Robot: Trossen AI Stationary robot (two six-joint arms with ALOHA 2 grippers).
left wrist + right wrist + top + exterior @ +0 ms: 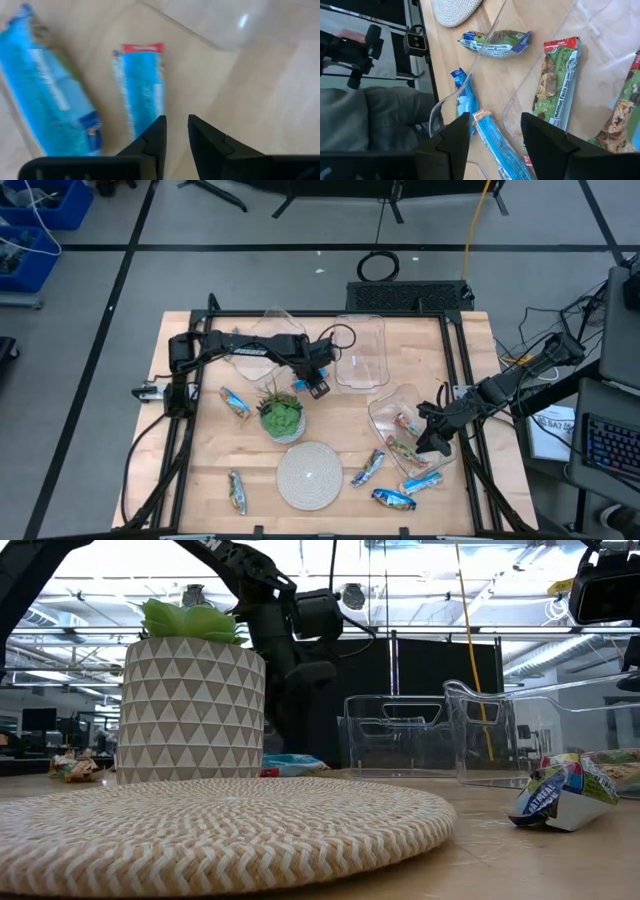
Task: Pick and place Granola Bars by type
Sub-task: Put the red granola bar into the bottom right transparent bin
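Two bright blue bars lie flat on the table under my left gripper, which hovers over them by the plant, its fingers a narrow gap apart and empty. My right gripper is closed on the near rim of a clear bin. That bin holds red-green bars. A blue bar lies below the right fingers. Other bars lie on the table left of the plant, near the front left, and by the mat.
Two more clear bins stand at the back of the table. A round woven mat lies at the front centre, and the patterned plant pot stands behind it. A black frame runs along the table's edges.
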